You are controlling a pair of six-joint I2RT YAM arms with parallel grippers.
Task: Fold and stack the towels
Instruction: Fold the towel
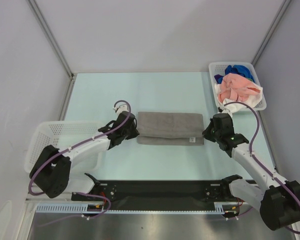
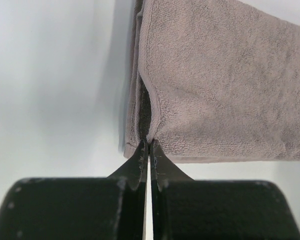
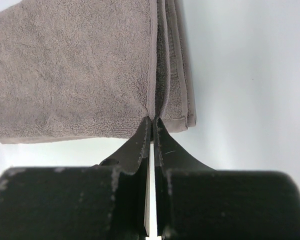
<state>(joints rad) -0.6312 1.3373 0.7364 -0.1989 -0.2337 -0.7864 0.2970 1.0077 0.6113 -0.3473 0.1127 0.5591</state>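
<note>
Table (image 1: 165, 90) with heaped basket (image 1: 230, 64) far right: left end effector (image 2: 148, 142), right end effector (image 3: 153, 119) each pinch grey towel (image 1: 170, 126).

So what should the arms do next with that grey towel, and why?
Probably lay both pinched corners down together and let go, as the towel is already folded over: the left gripper and right gripper are each shut on one end, and it lies as a long strip.

Plain grey towel (image 1: 170, 128), salmon pink towel (image 1: 235, 86), blue towel (image 1: 236, 70); white lattice basket (image 1: 260, 92), pale mint table (image 1: 165, 95)
</note>
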